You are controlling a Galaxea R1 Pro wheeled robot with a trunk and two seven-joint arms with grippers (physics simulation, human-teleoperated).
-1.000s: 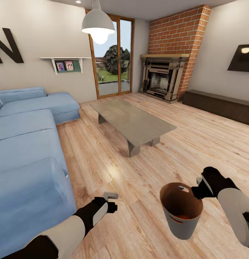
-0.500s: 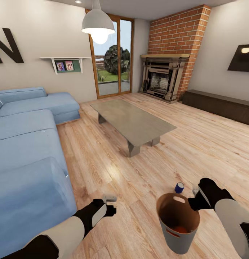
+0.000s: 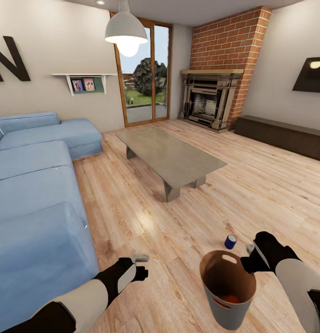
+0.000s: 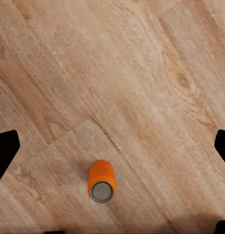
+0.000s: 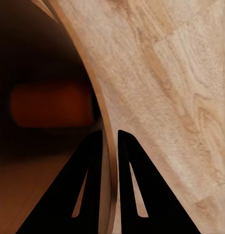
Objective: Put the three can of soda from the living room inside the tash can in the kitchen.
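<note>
The room is a living room with a plank wood floor (image 3: 132,203). A blue corner sofa (image 3: 34,185) runs along the robot's left side. A long grey-topped coffee table (image 3: 171,157) stands on the floor ahead of the robot, its top bare. A red-brick fireplace (image 3: 215,92) occupies the far corner, with a low dark wood bench (image 3: 285,136) to its right under a black wall TV (image 3: 310,74). A white pendant lamp (image 3: 126,30) hangs near the glazed door (image 3: 143,74).

The grey trash can (image 3: 229,289) hangs above the floor in front of the robot, to its right, tilted slightly. The right gripper (image 5: 110,141) is clamped on the trash can rim (image 5: 100,122), one finger inside the wall and one outside. An orange soda can (image 3: 230,299) lies on the bottom of the trash can; in the right wrist view it appears as a dim orange shape (image 5: 51,105).

The left gripper (image 3: 140,260) hovers over the floor with its fingers spread wide apart and nothing between them. A second orange soda can (image 4: 101,181) stands upright on the floor below the left gripper, well apart from both fingers.

A small blue can (image 3: 230,241) stands on the floor just beyond the trash can rim.
</note>
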